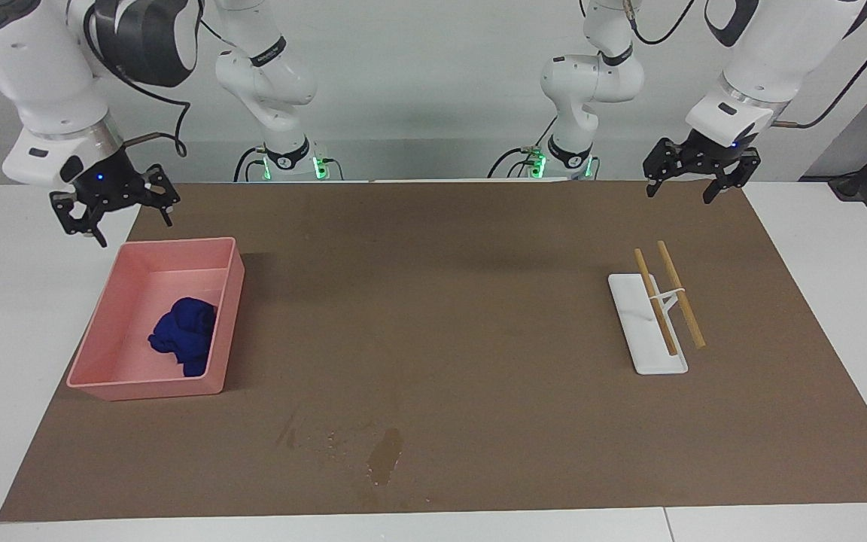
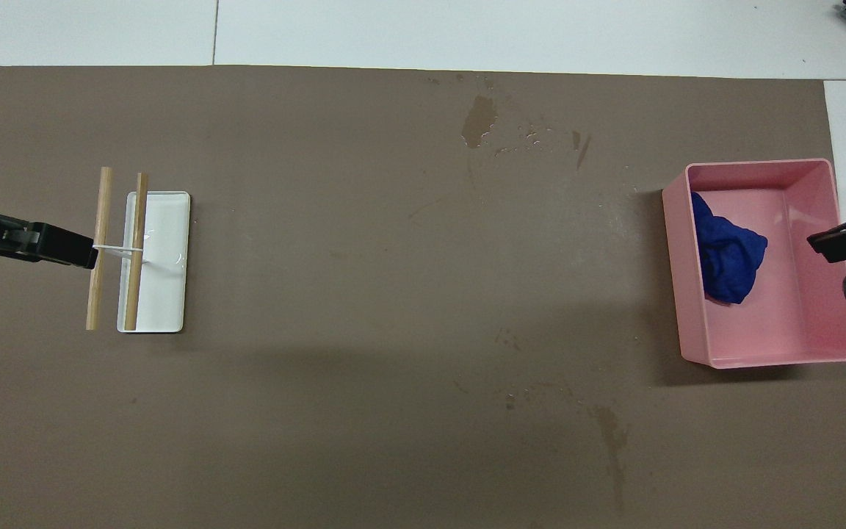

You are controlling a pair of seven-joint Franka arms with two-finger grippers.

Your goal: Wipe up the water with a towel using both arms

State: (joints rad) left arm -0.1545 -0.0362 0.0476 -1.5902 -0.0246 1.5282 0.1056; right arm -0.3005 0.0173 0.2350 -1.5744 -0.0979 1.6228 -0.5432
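Facing view shows my right gripper [image 1: 114,203] spread, hovering over the pink bin's [image 1: 230,316] robot-side corner; the towel [image 1: 185,335] lies bunched inside, below it. My left gripper [image 1: 701,169], also spread, waits above the white tray [image 1: 633,331]. The water [image 1: 384,455] sits mid-table, farthest from the robots.

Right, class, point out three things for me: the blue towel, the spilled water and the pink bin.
towel [image 1: 185,333]: facing view, middle of the bunched blue folds.
water [image 1: 385,456]: facing view, the darkest wet patch on the brown mat.
pink bin [image 1: 232,315]: facing view, the side wall nearest the table's middle.
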